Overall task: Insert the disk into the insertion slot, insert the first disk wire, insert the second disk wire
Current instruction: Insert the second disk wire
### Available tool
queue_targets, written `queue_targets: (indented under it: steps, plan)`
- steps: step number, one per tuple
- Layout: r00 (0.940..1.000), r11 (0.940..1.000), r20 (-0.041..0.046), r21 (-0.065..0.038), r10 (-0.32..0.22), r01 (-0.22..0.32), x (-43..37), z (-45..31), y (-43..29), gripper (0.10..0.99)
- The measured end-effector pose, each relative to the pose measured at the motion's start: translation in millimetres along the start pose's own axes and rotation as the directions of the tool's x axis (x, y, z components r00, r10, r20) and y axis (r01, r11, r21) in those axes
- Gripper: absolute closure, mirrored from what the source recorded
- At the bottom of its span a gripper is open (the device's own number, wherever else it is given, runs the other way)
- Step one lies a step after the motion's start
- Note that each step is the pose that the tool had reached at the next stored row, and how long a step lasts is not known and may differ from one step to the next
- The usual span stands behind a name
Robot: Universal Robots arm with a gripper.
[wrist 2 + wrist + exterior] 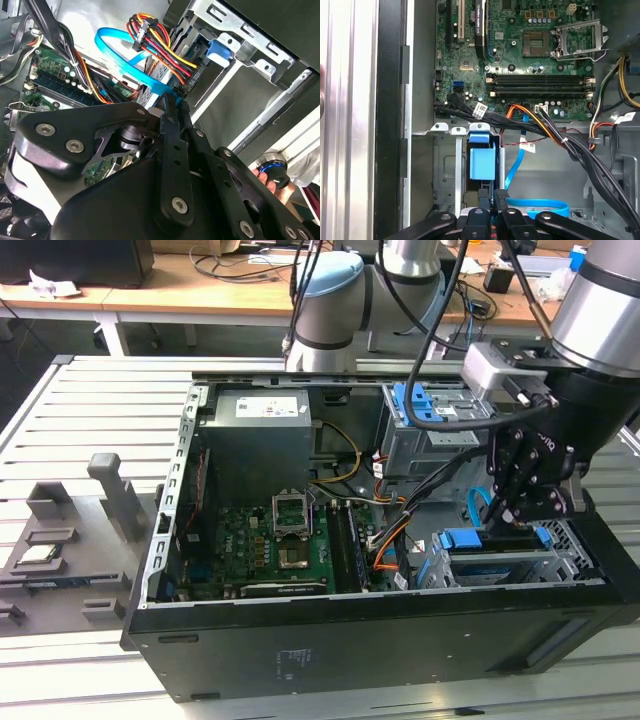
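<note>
Hand point(521, 512) pinches blue wire point(131, 59) above insertion slot point(505, 565).

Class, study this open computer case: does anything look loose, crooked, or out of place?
One thing: a flat bright blue data cable arcs free above the bare metal case floor, while the black end effector sits at its end near the silver drive bay. Nothing looks damaged.

Robotics lab/workshop: open PC case point(370, 640) on slatted alu bench point(90, 410), cluttered desks point(190, 295) behind.
</note>
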State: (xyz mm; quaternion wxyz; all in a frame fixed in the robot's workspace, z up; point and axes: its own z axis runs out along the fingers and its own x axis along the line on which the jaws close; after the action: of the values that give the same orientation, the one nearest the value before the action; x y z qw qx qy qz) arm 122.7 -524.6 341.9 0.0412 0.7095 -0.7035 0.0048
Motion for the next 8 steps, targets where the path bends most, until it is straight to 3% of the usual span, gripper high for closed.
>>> queue_targets:
  steps: [8]
  plan:
    - [1.0000,1.0000,-0.0022,0.000,0.000,0.000,-0.1,2.8,-0.2,0.918]
